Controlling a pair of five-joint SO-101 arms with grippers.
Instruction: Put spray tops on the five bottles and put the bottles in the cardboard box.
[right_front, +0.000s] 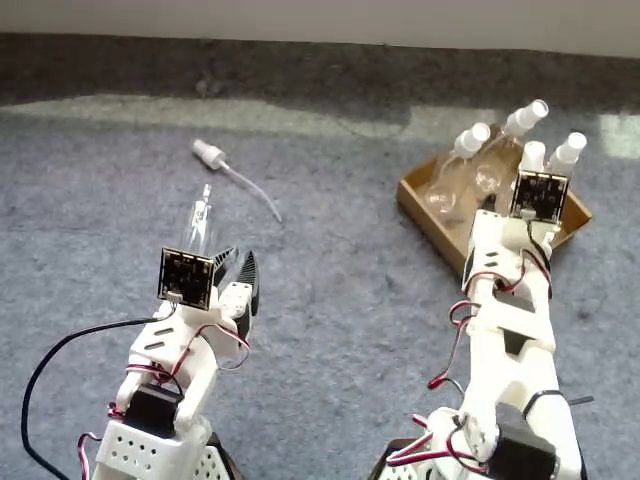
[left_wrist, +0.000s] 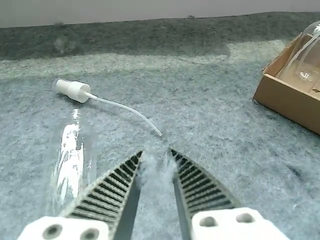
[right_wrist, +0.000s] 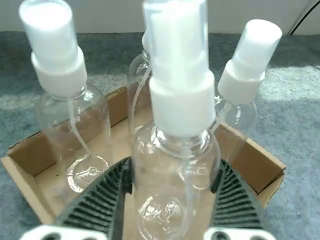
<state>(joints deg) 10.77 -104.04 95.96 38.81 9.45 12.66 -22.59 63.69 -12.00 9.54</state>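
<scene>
A clear bottle (right_front: 199, 226) with no top lies on the grey carpet, just beyond my left gripper (right_front: 237, 268). That gripper (left_wrist: 156, 155) is open and holds nothing; the bottle (left_wrist: 70, 157) lies beside one finger. A loose white spray top (left_wrist: 71, 90) with its long tube lies past the bottle, also seen from above (right_front: 209, 152). My right gripper (right_wrist: 172, 172) is over the cardboard box (right_wrist: 30, 150) and shut on an upright capped bottle (right_wrist: 175, 165). Other capped bottles (right_wrist: 70, 115) stand in the box (right_front: 420, 195) around it.
The box sits at the far right of the carpet, and its corner (left_wrist: 285, 95) shows in the left wrist view. A dark strip of floor (right_front: 300, 60) runs along the back. Open carpet (right_front: 350, 290) lies between the two arms.
</scene>
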